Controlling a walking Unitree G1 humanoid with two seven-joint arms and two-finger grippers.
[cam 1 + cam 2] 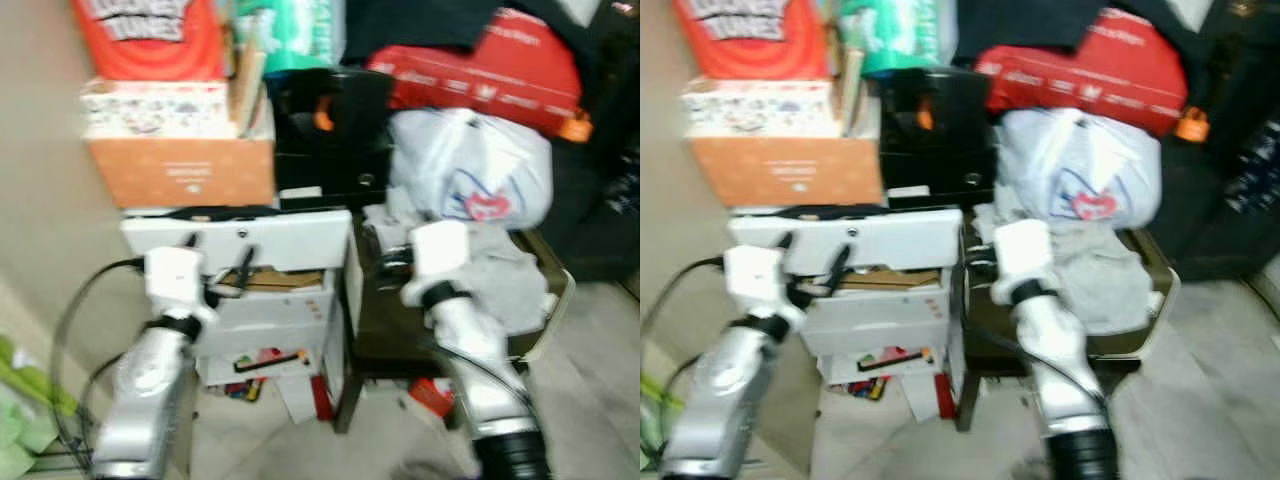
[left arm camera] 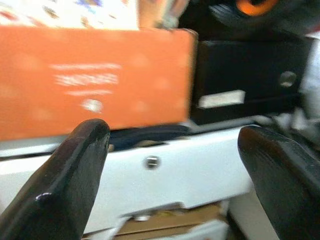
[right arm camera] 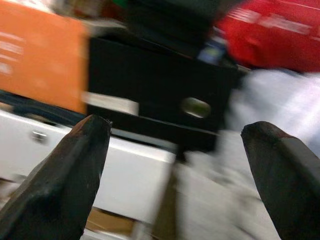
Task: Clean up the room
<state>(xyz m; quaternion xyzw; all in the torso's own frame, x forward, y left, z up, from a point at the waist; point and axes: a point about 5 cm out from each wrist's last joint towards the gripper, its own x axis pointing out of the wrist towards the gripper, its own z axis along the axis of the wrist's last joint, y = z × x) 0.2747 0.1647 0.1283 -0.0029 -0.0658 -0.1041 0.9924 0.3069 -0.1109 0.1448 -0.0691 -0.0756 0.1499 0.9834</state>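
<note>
White drawer lies dead ahead of the wide-open left gripper, nearer than the equally wide right gripper.

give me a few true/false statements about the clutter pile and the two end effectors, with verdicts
1. The orange box sits on top of the white drawer unit. True.
2. The left end effector is shut on the orange box. False: its fingers are spread apart and hold nothing.
3. A black box stands beside the orange box, on its right. True.
4. The white plastic bag lies on the floor under the drawers. False: it rests high on the pile, below the red package.
5. The right end effector is open, facing the black box. True.
6. The grey cloth hangs over the orange box. False: it lies under the white bag, on the right.
</note>
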